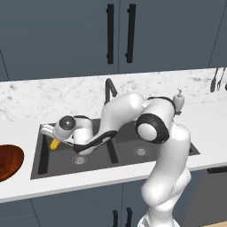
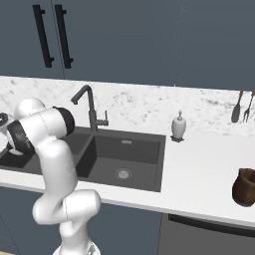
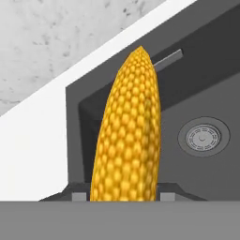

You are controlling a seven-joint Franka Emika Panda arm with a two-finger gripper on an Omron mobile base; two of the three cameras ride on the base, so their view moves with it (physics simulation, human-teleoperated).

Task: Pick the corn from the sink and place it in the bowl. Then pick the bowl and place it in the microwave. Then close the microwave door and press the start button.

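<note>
My gripper [image 1: 51, 138] is shut on the yellow-orange corn [image 1: 54, 144], holding it above the left basin of the dark grey sink [image 1: 128, 159]. In the hand view the corn [image 3: 126, 136] stands lengthwise between the fingertips [image 3: 78, 196], its pointed end away from the hand, over the basin's corner with a round drain [image 3: 203, 137] to its right. The reddish-brown bowl [image 1: 8, 162] sits on the white counter left of the sink, partly cut by the picture's edge. The microwave and its door are out of view.
A tall dark faucet [image 1: 109, 90] rises behind the sink's divider. A soap dispenser [image 2: 179, 125] stands on the counter right of the sink [image 2: 124, 154]. A brown jar [image 2: 245, 187] and hanging utensils [image 2: 239, 107] are far right. Dark blue cabinets [image 1: 119, 35] hang above.
</note>
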